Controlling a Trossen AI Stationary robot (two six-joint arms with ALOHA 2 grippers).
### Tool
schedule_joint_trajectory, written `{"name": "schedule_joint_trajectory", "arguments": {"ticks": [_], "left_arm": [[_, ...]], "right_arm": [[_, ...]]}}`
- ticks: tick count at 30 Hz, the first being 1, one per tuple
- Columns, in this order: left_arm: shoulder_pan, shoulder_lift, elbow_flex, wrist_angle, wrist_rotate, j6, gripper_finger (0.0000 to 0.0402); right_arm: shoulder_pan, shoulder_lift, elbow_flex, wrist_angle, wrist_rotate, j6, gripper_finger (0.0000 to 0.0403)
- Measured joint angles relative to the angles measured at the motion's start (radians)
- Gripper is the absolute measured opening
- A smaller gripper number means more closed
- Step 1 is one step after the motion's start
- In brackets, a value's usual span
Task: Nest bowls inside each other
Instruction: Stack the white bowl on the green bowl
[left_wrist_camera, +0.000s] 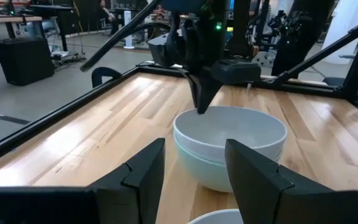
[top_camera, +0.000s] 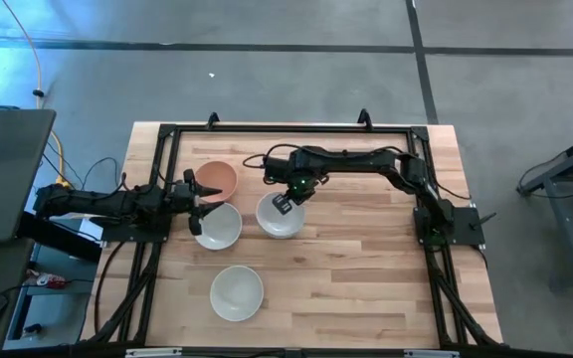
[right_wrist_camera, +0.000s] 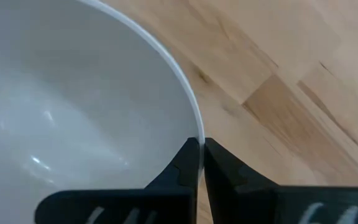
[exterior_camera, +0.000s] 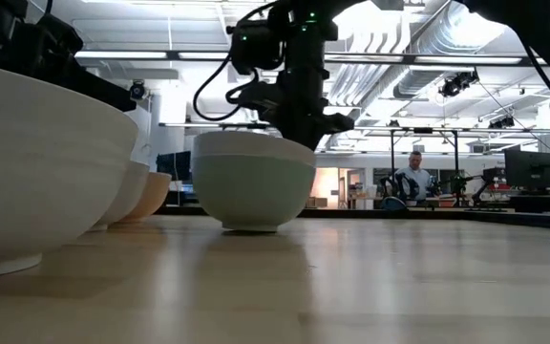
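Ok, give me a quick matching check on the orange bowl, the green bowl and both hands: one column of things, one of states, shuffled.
Things:
1. orange bowl
2. green bowl
3. right hand
4. left hand

States:
A. open, next to the loose white bowl
B. has the nested white bowl sitting in it
C. holds nothing, beside the left arm
D. shut on the nested white bowl's rim

Pairs: 1-C, 2-B, 3-D, 4-A

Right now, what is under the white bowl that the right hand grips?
The white bowl sits nested in a mint green bowl, whose rim and wall show below it. The right hand pinches the white rim. The green bowl's inside is covered.
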Motion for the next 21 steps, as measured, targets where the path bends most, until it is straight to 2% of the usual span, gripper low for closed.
{"name": "schedule_joint_trajectory", "arguments": {"ticks": [14,21], "left_arm": [[0.000,0.000,0.000,0.000,0.000,-0.018,0.0156],[0.000,0.000,0.000,0.000,-0.001,-0.018,0.0156]], "right_arm": [[0.001,-0.003,0.000,-0.065,0.022,-0.015,0.0000],[-0.009,-0.053,0.001,-0.129,0.104,-0.022,0.0000]]}}
